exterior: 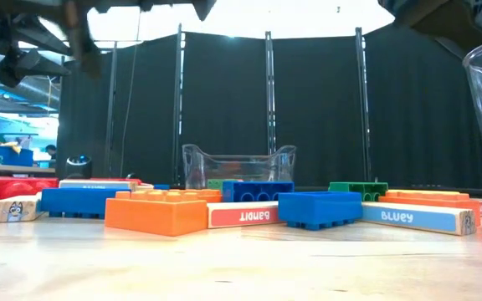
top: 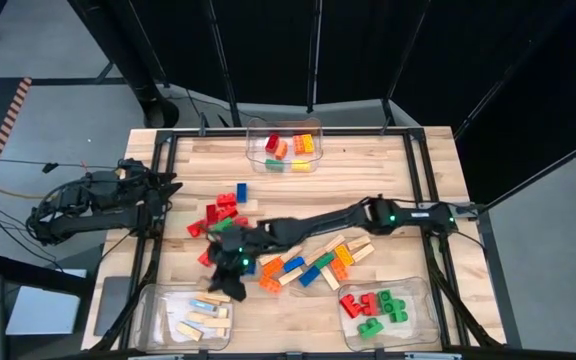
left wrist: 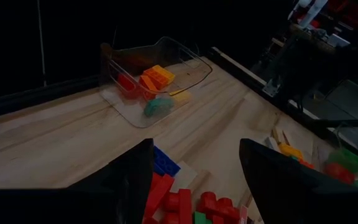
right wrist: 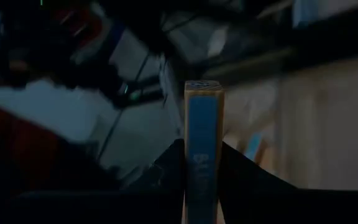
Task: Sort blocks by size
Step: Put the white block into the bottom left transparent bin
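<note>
The right hand (top: 230, 262) is gripping a blue-faced wooden bar (right wrist: 204, 155) upright between nearly shut fingers, just short of the bin of wooden bars (top: 153, 322), so it should be clearing the rim before letting go.

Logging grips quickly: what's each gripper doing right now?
Left gripper: open, holding nothing.
Right gripper: closed on a pale wooden bar with a blue face.

Blocks (top: 298, 262) mid-table; bins (top: 284, 148) apparently behind and before them.
</note>
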Tool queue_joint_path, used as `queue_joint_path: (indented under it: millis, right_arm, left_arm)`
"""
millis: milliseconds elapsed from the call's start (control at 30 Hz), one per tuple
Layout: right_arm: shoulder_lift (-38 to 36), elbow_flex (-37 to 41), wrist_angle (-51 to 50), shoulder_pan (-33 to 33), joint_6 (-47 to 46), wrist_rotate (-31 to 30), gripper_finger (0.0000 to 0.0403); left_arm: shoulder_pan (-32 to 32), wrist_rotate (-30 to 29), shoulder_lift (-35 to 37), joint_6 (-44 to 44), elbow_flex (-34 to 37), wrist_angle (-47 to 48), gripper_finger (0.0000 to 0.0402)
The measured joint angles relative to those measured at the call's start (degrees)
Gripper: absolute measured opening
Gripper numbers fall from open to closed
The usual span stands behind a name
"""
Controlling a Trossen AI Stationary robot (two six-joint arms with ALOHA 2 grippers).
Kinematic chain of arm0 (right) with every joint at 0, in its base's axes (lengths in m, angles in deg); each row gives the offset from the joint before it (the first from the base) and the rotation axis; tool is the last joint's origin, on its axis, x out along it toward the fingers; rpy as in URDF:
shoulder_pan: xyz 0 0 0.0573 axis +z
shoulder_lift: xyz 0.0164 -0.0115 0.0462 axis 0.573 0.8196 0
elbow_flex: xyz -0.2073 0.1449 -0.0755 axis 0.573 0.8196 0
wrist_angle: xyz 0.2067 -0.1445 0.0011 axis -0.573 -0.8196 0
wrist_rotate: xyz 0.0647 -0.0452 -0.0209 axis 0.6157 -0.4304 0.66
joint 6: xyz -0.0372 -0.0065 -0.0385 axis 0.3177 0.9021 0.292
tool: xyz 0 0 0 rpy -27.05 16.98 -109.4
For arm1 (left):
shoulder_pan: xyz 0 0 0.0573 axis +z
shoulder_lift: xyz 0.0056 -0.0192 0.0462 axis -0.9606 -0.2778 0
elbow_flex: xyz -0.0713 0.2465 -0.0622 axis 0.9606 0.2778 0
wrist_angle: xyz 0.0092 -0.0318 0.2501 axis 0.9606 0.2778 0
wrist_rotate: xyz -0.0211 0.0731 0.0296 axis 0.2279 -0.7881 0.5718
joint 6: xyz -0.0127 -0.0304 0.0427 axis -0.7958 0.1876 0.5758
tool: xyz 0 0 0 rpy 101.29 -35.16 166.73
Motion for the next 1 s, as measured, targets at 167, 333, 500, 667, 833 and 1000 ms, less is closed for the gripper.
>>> queue_joint_path:
  millis: [167, 333, 500, 667, 833, 1000]
  right_arm:
    - [2.16, 0.67, 4.85, 1.80, -2.76, 3.20, 0.0078]
    - [1.92, 0.66, 5.12, 2.02, 0.09, 0.02, 0.0161]
    - [-0.59, 0.56, 3.89, 1.56, 3.73, -2.58, 0.0213]
    - [-8.44, 0.57, -17.96, -1.40, 4.10, 1.92, 0.0207]
    - [-19.92, 1.58, -57.64, -2.27, 15.78, -12.52, 0.0186]
    - [-31.71, 13.03, -70.78, -0.38, 15.78, -24.90, 0.0184]
  left_arm:
    - [-0.01, -0.02, 0.01, 0.00, 0.00, 0.02, 0.0245]
    - [-0.02, -0.02, 0.00, 0.00, 0.00, 0.03, 0.0245]
    - [0.00, -0.04, 0.00, 0.00, 0.00, 0.02, 0.0245]
    - [0.00, -0.02, 0.00, -0.02, 0.00, 0.04, 0.0245]
    - [-0.01, -0.03, 0.00, -0.01, 0.00, 0.07, 0.0245]
    - [0.00, -0.02, 0.02, 0.00, 0.00, 0.24, 0.0245]
